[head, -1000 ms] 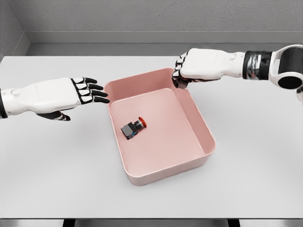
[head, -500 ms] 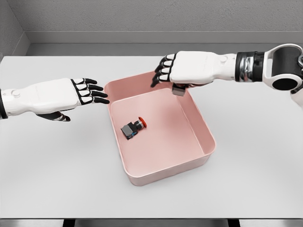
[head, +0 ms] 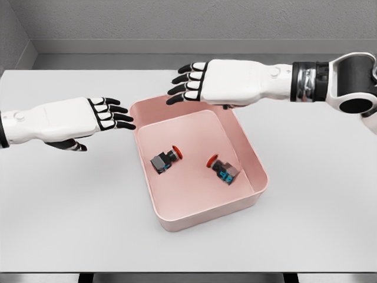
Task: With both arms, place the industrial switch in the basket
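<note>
A pink basket [head: 247, 154] sits mid-table. Two industrial switches lie on its floor, each grey with a red button: one [head: 165, 160] left of centre, the other [head: 223, 170] near the right wall. My right hand [head: 187, 84] hovers above the basket's far rim, fingers spread flat and holding nothing. To the left of the basket, my left hand [head: 113, 117] is level with its far-left corner; its fingers are stretched toward the rim and hold nothing.
The white table [head: 70, 200] runs to a grey back wall [head: 177, 23]. Its front edge [head: 177, 272] lies close below the basket.
My right hand opened and moved left over the far rim. The switch it held dropped into the basket's right side. The left hand stayed still.
</note>
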You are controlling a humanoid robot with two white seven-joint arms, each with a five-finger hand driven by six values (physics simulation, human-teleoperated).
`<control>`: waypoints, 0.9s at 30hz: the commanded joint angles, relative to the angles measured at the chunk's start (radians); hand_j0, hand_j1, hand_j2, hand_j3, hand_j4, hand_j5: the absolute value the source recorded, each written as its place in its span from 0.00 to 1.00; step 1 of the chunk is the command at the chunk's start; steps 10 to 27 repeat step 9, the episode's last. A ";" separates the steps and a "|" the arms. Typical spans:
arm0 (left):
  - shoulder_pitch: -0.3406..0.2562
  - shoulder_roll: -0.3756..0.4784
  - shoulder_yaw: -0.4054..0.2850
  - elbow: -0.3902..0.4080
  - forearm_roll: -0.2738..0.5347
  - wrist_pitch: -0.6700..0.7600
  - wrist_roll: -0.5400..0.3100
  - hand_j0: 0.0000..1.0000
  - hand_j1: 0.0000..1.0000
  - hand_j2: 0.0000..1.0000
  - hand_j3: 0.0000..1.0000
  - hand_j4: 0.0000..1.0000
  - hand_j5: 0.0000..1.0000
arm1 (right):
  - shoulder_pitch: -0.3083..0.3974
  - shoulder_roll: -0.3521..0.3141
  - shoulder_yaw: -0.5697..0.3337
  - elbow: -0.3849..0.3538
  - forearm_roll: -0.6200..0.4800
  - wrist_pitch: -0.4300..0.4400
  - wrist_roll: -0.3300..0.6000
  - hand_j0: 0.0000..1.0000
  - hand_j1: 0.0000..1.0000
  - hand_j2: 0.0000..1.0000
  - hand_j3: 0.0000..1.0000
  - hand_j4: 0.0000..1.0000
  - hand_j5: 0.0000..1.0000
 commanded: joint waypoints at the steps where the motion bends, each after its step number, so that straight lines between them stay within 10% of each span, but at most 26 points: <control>1: 0.000 0.001 0.001 0.000 0.006 0.002 0.001 1.00 1.00 1.00 1.00 1.00 1.00 | 0.008 -0.131 -0.052 0.009 -0.042 0.002 -0.001 1.00 1.00 1.00 1.00 1.00 1.00; 9: -0.001 0.001 0.001 0.003 0.006 0.002 0.001 1.00 1.00 1.00 1.00 1.00 1.00 | 0.183 -0.271 -0.216 0.098 -0.075 0.002 0.000 1.00 1.00 1.00 1.00 1.00 1.00; 27: -0.001 0.001 0.001 0.003 0.006 0.002 0.001 1.00 1.00 1.00 1.00 1.00 1.00 | 0.183 -0.271 -0.216 0.098 -0.075 0.002 0.000 1.00 1.00 1.00 1.00 1.00 1.00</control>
